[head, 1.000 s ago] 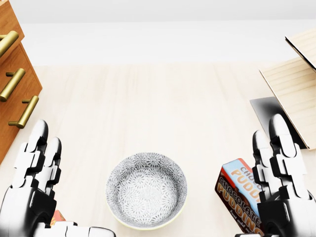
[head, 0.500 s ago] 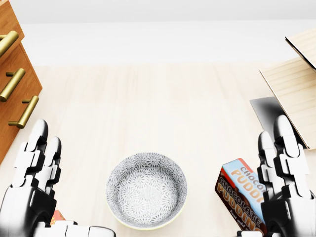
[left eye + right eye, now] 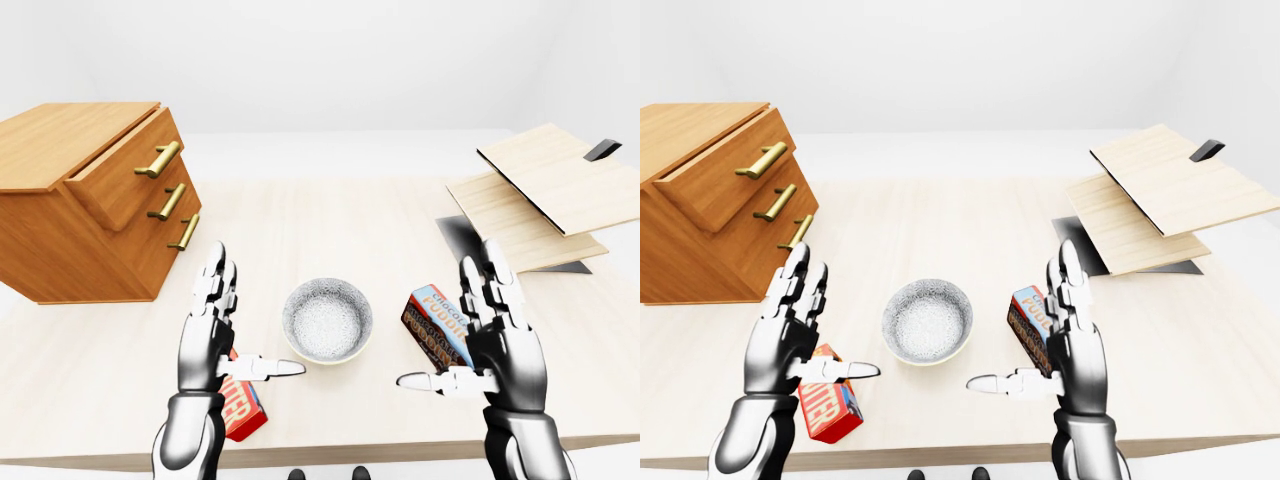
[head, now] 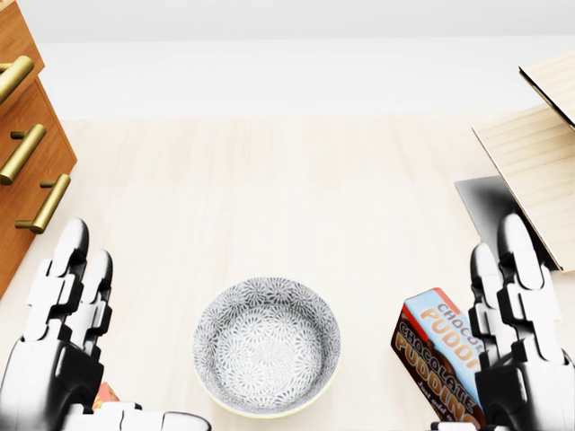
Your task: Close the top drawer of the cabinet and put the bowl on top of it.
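On the pale counter (image 3: 330, 225), as the left-eye view has it, the bowl (image 3: 327, 320) sits empty between the two hands and apart from both. The left hand (image 3: 205, 345) and right hand (image 3: 505, 345) stand palm-inward, fingers released and straight up, thumbs pointing toward each other, grasping nothing. At the view's left the cabinet (image 3: 70, 235) rests on the counter with its top drawer (image 3: 125, 180) pulled out past the two below it, so that step is not yet done. A pudding box (image 3: 432, 325) leans just beside the right hand, and loose boards (image 3: 545, 195) lie stacked at the upper right.

Looking down in the head view, the bowl is low and centre and the brass handles (image 4: 22, 153) show at the left edge. Against a second ago, the right hand has drifted a little toward the view's right and lower edge, then crept on slightly for the last half second. The left hand, the bowl and the drawer have not moved. I judge this a small settling of the arm rather than a reach, so the task is no further along.

Over in the right-eye view, a red box (image 3: 830, 405) lies under the left hand's thumb, near the counter's lower edge. The drawer is well apart from both hands, so the left hand probably has to travel to it before the bowl is lifted.
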Controlling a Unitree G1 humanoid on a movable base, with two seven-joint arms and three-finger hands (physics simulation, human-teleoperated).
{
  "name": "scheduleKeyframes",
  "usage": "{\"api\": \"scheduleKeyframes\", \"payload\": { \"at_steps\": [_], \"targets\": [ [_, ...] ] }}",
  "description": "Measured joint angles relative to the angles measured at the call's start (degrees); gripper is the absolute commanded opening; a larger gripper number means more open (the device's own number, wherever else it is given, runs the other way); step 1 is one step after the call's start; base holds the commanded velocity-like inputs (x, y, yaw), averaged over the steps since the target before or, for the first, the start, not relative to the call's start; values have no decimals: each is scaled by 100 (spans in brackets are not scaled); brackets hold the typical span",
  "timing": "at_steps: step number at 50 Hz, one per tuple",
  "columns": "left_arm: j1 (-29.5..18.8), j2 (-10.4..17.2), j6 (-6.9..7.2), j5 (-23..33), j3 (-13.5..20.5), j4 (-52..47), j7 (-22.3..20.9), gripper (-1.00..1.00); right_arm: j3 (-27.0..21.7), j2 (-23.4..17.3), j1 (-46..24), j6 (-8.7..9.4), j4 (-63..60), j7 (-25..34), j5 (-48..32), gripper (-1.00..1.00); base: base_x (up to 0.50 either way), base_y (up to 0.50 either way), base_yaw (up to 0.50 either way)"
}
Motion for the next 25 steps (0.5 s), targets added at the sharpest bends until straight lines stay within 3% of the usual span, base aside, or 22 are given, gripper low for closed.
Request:
{"api": "scheduleKeyframes", "payload": {
  "at_steps": [25],
  "targets": [
    [19,1,0,-13,13,-57,-8,100,21,-12,44,0,-24,-5,-7,100,0,14,0]
  ]
}}
